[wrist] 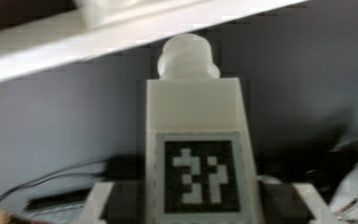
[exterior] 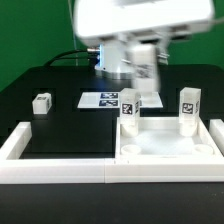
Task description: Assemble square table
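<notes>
The leg (exterior: pixel 130 108) is clamped at a slant between the fingers of the gripper (wrist: pixel 197 192), screw end down, high above the surface, behind the square table top (exterior: pixel 165 152). This top lies against the border rail (exterior: pixel 50 166), presumably to prevent sliding.

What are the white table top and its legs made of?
Table top: probably hard white plastic. It looks smooth, faintly shiny and evenly white.
Leg: likely the same plastic, but matte, with a rounded moulded peg. Its black-and-white tag looks printed, maybe a paper sticker.
</notes>
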Robot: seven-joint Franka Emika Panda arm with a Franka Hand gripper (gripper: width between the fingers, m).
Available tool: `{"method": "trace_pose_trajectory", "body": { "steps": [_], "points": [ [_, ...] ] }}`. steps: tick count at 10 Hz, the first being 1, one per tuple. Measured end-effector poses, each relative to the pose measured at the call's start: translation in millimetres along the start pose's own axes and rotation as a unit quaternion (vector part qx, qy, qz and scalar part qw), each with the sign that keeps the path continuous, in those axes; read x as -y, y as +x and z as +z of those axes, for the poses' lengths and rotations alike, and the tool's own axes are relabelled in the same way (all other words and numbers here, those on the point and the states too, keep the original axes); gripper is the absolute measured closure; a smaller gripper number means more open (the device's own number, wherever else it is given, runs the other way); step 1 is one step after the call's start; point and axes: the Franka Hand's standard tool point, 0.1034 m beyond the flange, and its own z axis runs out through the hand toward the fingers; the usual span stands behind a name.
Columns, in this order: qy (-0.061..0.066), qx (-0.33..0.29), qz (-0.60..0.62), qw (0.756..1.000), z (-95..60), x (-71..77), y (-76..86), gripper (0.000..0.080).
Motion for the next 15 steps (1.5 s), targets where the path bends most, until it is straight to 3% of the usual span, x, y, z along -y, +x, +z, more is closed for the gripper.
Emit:
{"method": "trace_pose_trajectory", "body": {
  "steps": [1, 2, 6, 7, 8, 9, 10, 15],
  "points": [
    [-0.001, 0.020, 0.010, 1.000, 7.6, 21.7, -8.2, 0.0509],
    [-0.009, 0.007, -0.006, 1.000, 6.0, 13.5, 0.4, 0.0509],
    [-0.015, 0.031, -0.025, 0.999, 10.9, 11.9, -11.1, 0.0509],
    [-0.014, 0.045, -0.041, 0.998, 15.2, 27.0, -13.6, 0.0509],
    [-0.018, 0.047, -0.067, 0.996, 21.7, 39.9, -14.1, 0.0509],
    [-0.028, 0.038, -0.084, 0.995, 26.2, 43.5, -15.1, 0.0509],
    [-0.036, 0.017, -0.086, 0.996, 26.3, 35.1, -12.6, 0.0509],
    [-0.037, -0.001, -0.094, 0.995, 30.8, 37.5, -10.8, 0.0509]
  ]
}}
